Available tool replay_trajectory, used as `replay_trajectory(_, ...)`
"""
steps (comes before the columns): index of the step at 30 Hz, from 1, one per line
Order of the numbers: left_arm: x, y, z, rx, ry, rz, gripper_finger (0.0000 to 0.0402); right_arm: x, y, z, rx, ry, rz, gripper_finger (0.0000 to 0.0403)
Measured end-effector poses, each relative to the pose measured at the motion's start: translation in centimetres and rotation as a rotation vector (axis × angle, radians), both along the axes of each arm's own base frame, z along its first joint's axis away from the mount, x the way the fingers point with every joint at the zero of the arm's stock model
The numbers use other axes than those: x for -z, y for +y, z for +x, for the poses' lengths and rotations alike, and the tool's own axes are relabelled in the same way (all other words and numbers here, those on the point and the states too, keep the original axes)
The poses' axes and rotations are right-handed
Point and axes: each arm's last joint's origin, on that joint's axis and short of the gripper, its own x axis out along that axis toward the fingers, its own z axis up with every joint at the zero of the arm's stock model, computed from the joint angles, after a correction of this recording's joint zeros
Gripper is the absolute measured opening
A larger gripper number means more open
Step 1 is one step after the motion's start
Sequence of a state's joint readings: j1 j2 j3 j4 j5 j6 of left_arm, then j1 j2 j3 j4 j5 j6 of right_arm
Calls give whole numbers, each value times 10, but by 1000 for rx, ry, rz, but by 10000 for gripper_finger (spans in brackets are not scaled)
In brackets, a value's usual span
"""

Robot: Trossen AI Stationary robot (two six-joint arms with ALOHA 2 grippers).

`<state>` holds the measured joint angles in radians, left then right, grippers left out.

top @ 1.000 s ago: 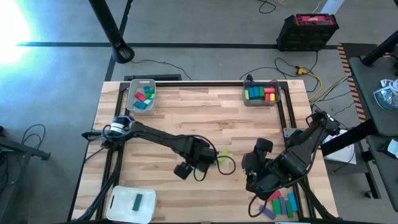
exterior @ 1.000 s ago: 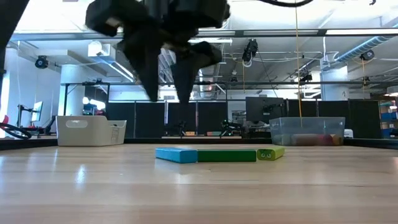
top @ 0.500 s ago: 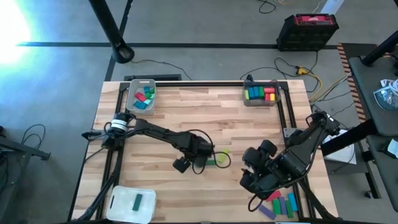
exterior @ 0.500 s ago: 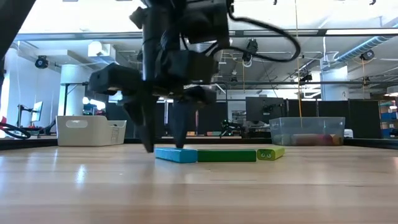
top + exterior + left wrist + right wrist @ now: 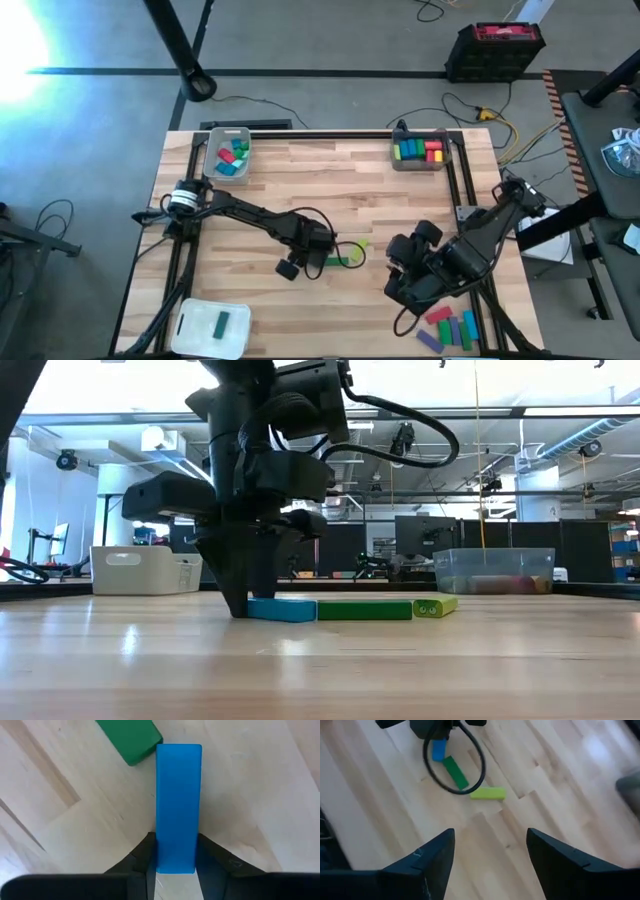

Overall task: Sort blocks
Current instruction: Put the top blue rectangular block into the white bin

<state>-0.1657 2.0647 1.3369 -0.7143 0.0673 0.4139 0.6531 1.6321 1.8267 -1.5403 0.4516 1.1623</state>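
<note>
Mid-table, your left gripper is down on the wood with its fingers narrowed around the near end of the blue bar. The pads sit at each long side, touching or all but touching it; the bar lies flat and is not lifted. In the low view the fingertips reach the tabletop at the bar's left end.

Just past the bar's far end lies a green bar, corner to corner with it, and beyond that a yellow-green bar. In the low view the three read as one row.

Your right gripper waits near the right edge of the table, fingers spread wide and empty, looking back across the row. Beside it, at the near right corner, more loose blocks are still unsorted.

Two trays at the far edge already hold blocks: a left tray with teal, green and red pieces, and a right tray with green, yellow and red ones. A white tray at the near left corner holds a single green piece.

You are at the grasp step, I judge. Next, close firmly, lift straight up so the green bar is not dragged, then carry the blue bar to its tray. Which tray takes blue is not clear.
</note>
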Motion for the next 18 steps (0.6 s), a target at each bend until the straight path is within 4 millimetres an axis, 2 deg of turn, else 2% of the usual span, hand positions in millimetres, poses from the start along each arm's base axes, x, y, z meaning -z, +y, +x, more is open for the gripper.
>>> replay_trajectory(4,-4,-3,0,-62,8,-2,84,0,-9,6,-52,26,-37,225)
replay_trajectory(7,-19,-3,-3,-147,-6,-18,84,0,-17,11,-104,52,-69,213)
replay_trajectory(9,-31,-2,-16,-217,50,-26,84,0,-23,15,-146,71,-94,206)
replay_trajectory(12,-67,-2,-28,-347,4,-80,84,-2,-33,19,-226,104,-135,195)
replay_trajectory(15,-92,-5,-56,-518,49,-108,84,-4,-45,23,-297,128,-203,184)
replay_trajectory(18,-113,-17,-80,-714,65,-214,84,-6,-58,29,-339,145,-305,172)
